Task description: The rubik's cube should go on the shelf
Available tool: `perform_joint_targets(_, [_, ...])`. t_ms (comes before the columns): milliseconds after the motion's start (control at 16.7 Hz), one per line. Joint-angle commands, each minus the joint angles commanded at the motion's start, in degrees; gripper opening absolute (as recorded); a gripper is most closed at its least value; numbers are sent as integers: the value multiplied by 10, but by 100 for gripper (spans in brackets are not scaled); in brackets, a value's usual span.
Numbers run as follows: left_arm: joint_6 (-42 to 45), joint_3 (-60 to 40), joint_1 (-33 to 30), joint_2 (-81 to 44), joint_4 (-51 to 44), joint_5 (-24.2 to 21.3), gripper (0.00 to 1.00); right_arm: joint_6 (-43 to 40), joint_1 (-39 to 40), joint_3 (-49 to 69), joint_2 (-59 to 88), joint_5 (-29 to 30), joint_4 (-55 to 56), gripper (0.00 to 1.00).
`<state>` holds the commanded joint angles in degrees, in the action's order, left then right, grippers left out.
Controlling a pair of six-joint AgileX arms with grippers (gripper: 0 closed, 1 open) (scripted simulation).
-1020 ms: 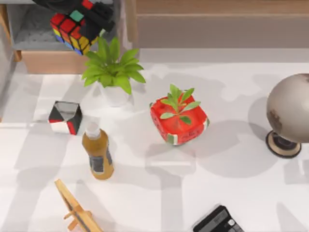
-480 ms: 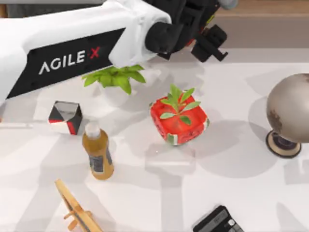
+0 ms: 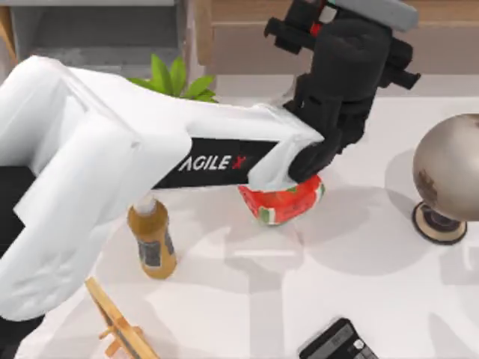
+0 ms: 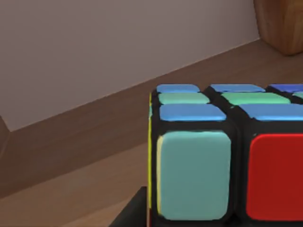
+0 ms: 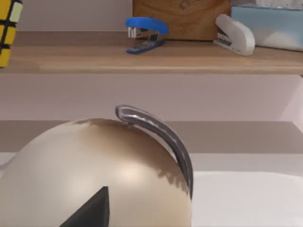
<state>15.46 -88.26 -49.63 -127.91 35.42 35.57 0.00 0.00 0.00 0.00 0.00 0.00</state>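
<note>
My left arm reaches across the table, its gripper (image 3: 318, 19) up at the shelf (image 3: 247, 10). It is clamped on the cube (image 4: 222, 156), which hangs just above the shelf's wood. My right arm sits parked near the globe (image 5: 94, 175).

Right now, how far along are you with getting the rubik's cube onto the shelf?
Done: the rubik's cube is picked up and carried across, and the left gripper is at the shelf. In hand: the cube hangs above the shelf board. Left: set it down, let go, and pull back. The right arm idles beside the globe.
</note>
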Motion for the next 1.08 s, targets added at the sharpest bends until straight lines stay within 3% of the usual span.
perform_joint_targets(240, [-12,4,-10,-61,186,62,0,0,0,0,0,0,0,100])
perform_joint_targets(480, [-20,3,-11,-103,301,101,0,0,0,0,0,0,0,100])
perform_joint_targets(1080, [-22,-7,-7,-113,322,108,0,0,0,0,0,0,0,100])
